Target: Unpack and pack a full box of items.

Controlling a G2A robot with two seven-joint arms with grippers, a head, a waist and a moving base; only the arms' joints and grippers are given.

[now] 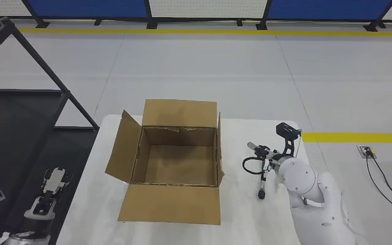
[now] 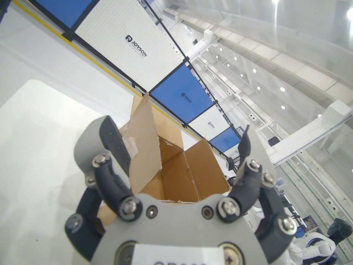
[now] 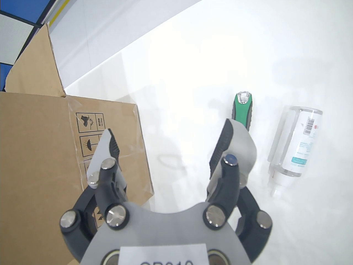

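An open brown cardboard box (image 1: 168, 203) stands on the white table (image 1: 245, 214) with all its flaps folded out; its inside looks bare. My right gripper (image 3: 168, 128) is open and holds nothing, hovering just beside the box's outer wall (image 3: 41, 139). Close by its far finger, a green-handled tool (image 3: 242, 108) and a clear bottle with a white label (image 3: 297, 142) lie on the table. My left gripper (image 2: 179, 130) is open and holds nothing, beside the table's left end (image 1: 54, 184), facing the box (image 2: 176, 172) from above its rim.
A black metal frame (image 1: 55, 92) stands off the table's left side, close to the left arm. The right arm (image 1: 294, 174) covers the table's right part. Bare table surface (image 3: 193, 70) lies beyond the tool and bottle.
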